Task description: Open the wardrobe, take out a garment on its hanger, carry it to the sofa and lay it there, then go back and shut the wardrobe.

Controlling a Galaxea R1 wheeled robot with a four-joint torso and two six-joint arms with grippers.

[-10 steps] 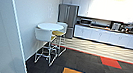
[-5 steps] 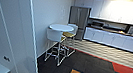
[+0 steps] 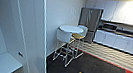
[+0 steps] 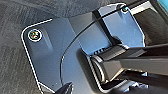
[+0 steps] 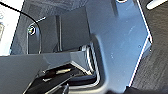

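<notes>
At left, wardrobe (image 3: 12,32) open; round table (image 3: 71,29), stools (image 3: 65,36) beyond.

To my left stands the tall white two-door wardrobe (image 3: 15,32), door open. Right of it, against the wall, a round white worktop (image 3: 71,29) with stools (image 3: 64,36) beside it. Behind those, a steel fridge (image 3: 90,20), then the long kitchen worktop (image 3: 123,33) running right.

Open wardrobe (image 3: 3,43) close at left; round table (image 3: 71,29), stools (image 3: 64,36) by wall; carpet (image 3: 98,69) open.
</notes>
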